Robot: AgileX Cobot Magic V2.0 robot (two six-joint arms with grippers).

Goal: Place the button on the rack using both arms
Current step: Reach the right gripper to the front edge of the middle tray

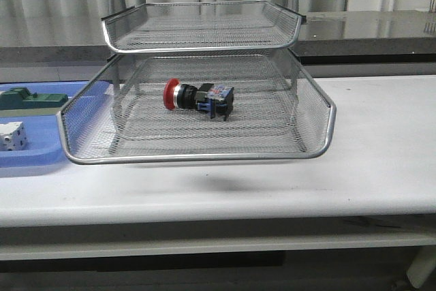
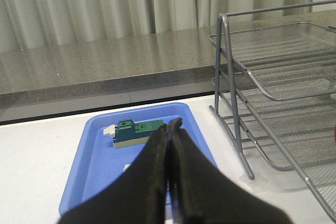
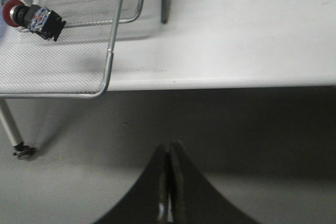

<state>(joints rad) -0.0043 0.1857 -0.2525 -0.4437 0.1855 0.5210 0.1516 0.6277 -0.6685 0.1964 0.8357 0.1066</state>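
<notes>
We see the button (image 3: 32, 16) lying on its side on the mesh floor of the rack (image 3: 107, 61), red cap pointing away from the rack's chrome corner. The rack's tier juts out past the white worktop (image 3: 236, 30) edge over the grey floor (image 3: 79, 182). Our right gripper (image 3: 168, 153) hangs above the floor, jaws pressed together on nothing

The front view faces the rack (image 1: 204, 86) level and close. The left wrist view looks across the table (image 2: 37, 156) at its side. The right wrist view looks down past the table edge; all share the rack.
</notes>
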